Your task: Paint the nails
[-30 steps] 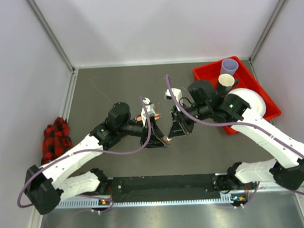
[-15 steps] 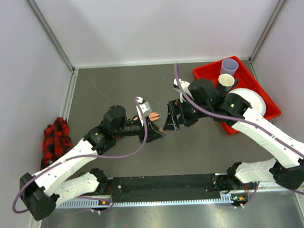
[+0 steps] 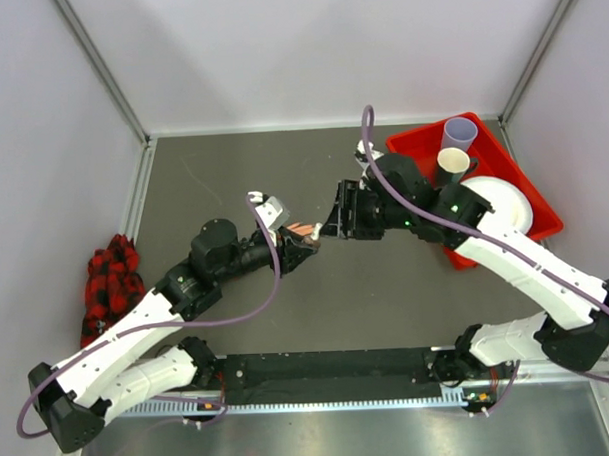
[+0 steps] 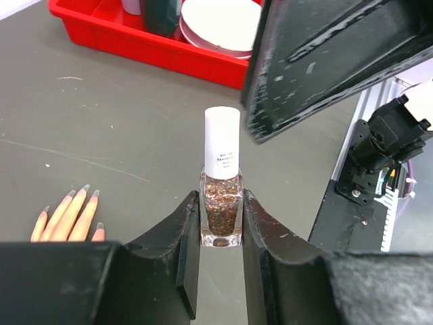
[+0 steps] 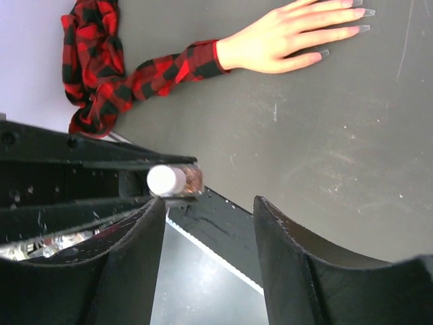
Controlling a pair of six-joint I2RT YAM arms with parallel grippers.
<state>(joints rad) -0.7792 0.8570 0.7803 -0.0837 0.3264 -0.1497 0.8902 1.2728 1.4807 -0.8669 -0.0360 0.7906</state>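
Nails [image 5: 366, 12] lie flat; left jaws hold the bottle [image 4: 221, 203] toward right jaws.

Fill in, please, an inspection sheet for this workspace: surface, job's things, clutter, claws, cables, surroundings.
Surface: grey table, scuffed, no spill seen.
Job's things: mannequin hand lies flat, back up, in a plaid sleeve; nails look bare. The nail polish bottle is capped and tilted.
Clutter: red tray at the far right, holding cups and a white dish.
Claws: left claw is shut on the bottle; right claw is open near the cap, not gripping it.
Cables: a purple cable loops along each arm.
Surroundings: plain walls with a metal frame; nothing else seen.
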